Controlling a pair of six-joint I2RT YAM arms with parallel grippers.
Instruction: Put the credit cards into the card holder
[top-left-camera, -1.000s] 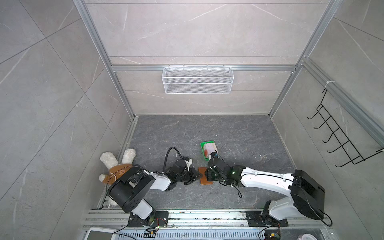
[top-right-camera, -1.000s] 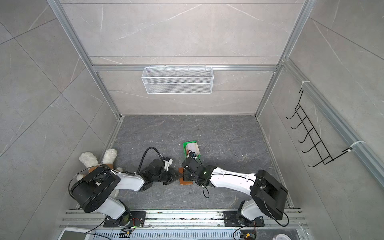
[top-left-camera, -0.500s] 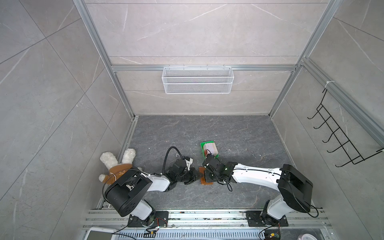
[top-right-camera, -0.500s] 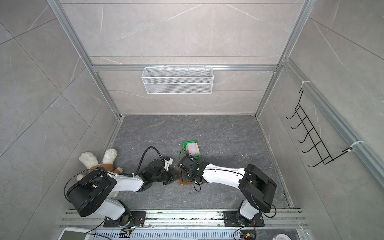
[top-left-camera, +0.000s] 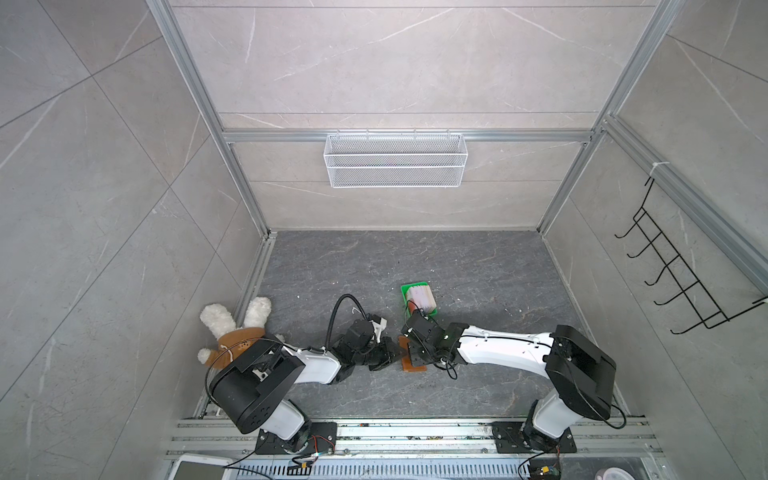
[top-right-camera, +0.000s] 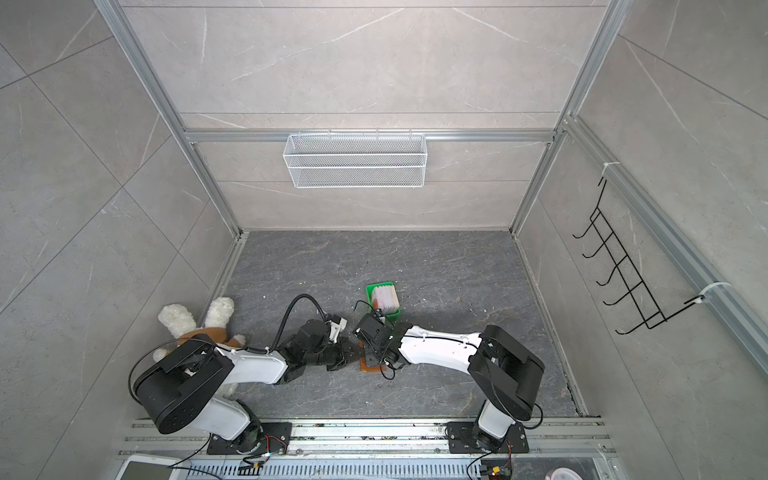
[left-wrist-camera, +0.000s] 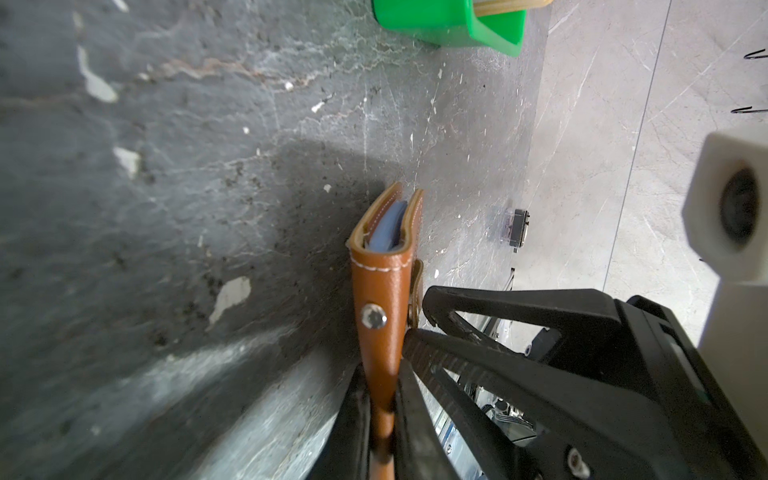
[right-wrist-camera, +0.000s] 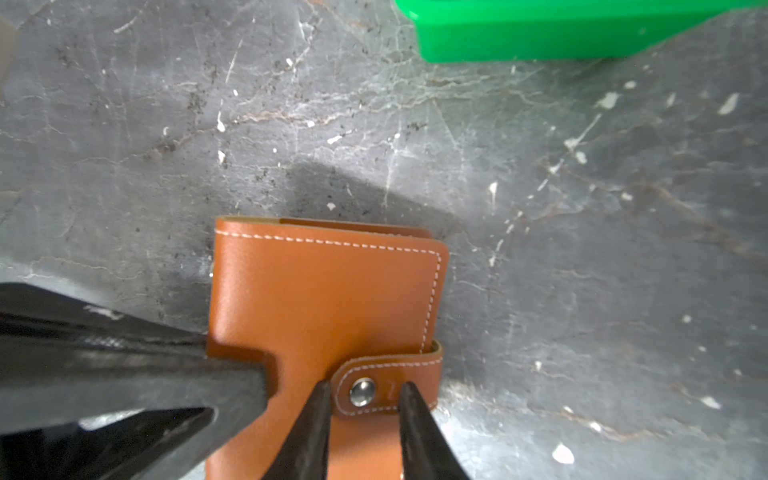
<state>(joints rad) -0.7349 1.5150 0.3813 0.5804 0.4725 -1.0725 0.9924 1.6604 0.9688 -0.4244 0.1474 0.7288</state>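
Note:
The tan-brown card holder (top-left-camera: 413, 366) (top-right-camera: 369, 366) lies closed and snapped on the dark floor between the two arms. My left gripper (left-wrist-camera: 380, 374) (top-left-camera: 395, 354) is shut on its left edge, with leather pinched between the jaws. In the right wrist view my right gripper (right-wrist-camera: 365, 392) sits over the card holder (right-wrist-camera: 324, 291). Its fingers stand apart on either side of the snap tab (right-wrist-camera: 386, 386). The credit cards (top-left-camera: 422, 297) (top-right-camera: 385, 300) stand stacked in a green tray (top-left-camera: 409, 289) (right-wrist-camera: 561, 33) just beyond the card holder.
A plush toy (top-left-camera: 237, 328) lies against the left wall beside the left arm. A white wire basket (top-left-camera: 395, 160) hangs on the back wall and a black hook rack (top-left-camera: 681, 282) on the right wall. Bare floor stretches behind and to the right of the tray.
The right arm's elbow has swung left and its gripper has edged slightly left over the card holder. The left arm and the card holder have moved only slightly.

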